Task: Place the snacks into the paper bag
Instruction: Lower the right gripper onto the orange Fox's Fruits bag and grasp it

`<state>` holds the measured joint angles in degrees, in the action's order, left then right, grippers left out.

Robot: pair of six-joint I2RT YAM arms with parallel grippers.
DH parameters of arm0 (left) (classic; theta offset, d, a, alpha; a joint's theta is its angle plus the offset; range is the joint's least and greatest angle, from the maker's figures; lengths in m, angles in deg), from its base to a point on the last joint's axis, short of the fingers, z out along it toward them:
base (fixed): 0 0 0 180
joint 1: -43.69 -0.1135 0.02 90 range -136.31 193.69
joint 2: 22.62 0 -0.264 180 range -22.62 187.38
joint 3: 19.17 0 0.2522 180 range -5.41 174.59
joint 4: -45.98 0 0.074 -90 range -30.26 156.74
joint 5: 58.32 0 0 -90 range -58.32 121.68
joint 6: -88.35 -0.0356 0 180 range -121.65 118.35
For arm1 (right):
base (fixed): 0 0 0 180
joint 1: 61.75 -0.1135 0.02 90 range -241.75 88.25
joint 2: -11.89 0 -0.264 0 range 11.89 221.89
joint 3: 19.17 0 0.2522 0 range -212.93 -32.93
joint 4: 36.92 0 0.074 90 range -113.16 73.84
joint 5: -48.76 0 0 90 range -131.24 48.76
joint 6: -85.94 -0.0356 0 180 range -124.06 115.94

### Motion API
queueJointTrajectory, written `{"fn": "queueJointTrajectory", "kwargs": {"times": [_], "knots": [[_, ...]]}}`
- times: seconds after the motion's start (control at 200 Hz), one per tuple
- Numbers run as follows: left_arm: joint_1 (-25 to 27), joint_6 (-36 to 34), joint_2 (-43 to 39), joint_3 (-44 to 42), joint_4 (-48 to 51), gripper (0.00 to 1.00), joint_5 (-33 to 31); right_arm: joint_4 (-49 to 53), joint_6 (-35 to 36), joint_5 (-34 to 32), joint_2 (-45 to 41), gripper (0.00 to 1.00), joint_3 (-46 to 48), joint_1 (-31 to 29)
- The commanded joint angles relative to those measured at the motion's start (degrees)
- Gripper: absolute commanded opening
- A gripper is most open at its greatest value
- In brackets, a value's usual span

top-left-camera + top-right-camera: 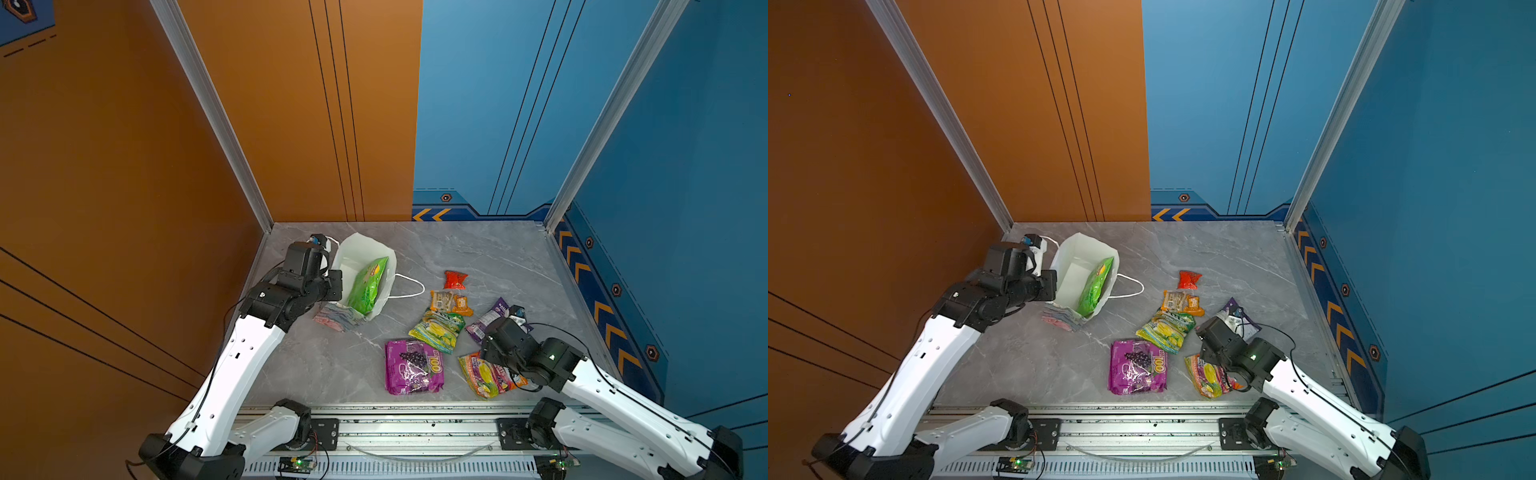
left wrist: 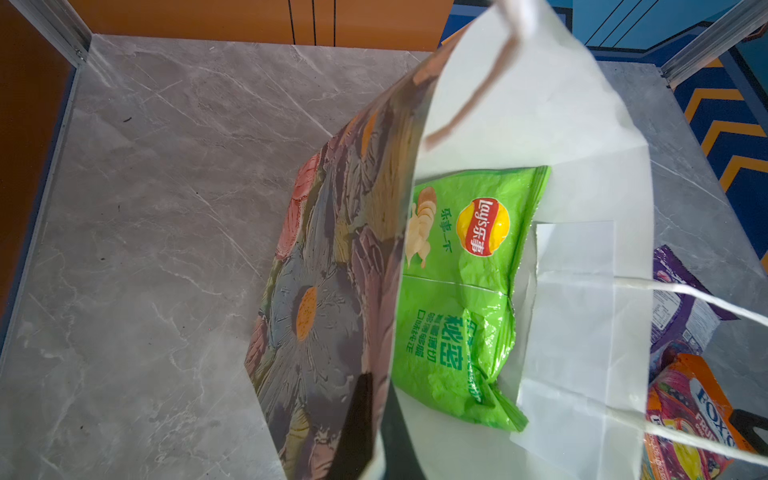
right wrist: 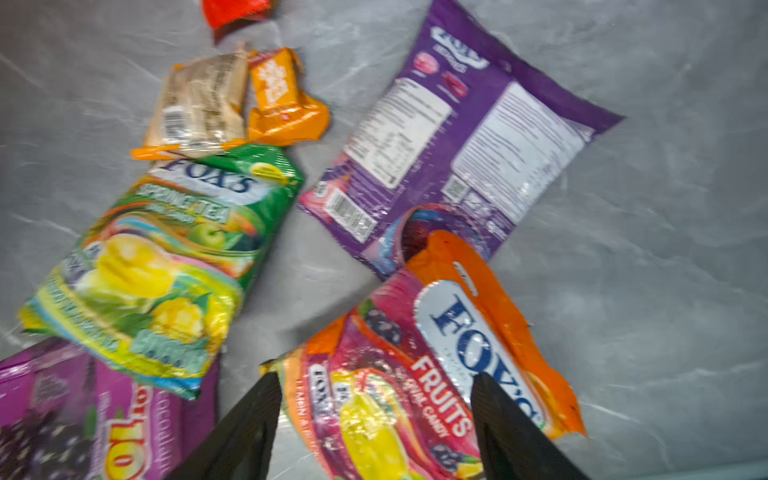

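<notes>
L gripper [image 2: 374, 399] is pinched shut on the side wall of the paper bag [image 1: 357, 253], prob. to steady it & hold the mouth wide. The bag stands back-left on the table [image 1: 324, 365] w/ the green packet [image 1: 368, 286] already inside. To its right, loose: magenta grape packet [image 1: 413, 372], lemon packet [image 1: 436, 330], small red packet [image 1: 455, 279], purple packet [image 1: 492, 318]. R gripper [image 3: 374, 376] hovers empty, fingers wide apart, straddling the FOX'S packet [image 3: 436, 332], likely the next pick.

My right wrist view is motion-blurred, glare flecks the FOX'S packet [image 3: 415, 353], and the paper bag [image 2: 582, 332] glows white inside.
</notes>
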<state>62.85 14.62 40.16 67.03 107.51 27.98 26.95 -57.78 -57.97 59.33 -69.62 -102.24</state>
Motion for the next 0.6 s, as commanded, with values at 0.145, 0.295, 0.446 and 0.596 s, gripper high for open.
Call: {"fn": "queueJointTrajectory", "kwargs": {"times": [0.145,0.295,0.446,0.596], "knots": [[0.3,-0.3,-0.4,-0.3,-0.4,0.0,-1.5,1.7,1.7,8.9,-5.3,0.75,8.3,10.9],[0.5,-0.3,0.4,0.0,0.0,0.0,-1.7,-1.7,-1.3,11.3,-7.3,0.75,12.4,11.5],[0.5,-0.2,1.1,0.1,0.6,0.0,-2.5,-5.6,-4.7,13.8,-7.7,0.75,14.7,9.4],[0.5,-0.1,1.4,0.3,0.7,0.0,-2.8,-10.7,-9.1,14.1,-5.8,0.75,16.1,4.5]]}}
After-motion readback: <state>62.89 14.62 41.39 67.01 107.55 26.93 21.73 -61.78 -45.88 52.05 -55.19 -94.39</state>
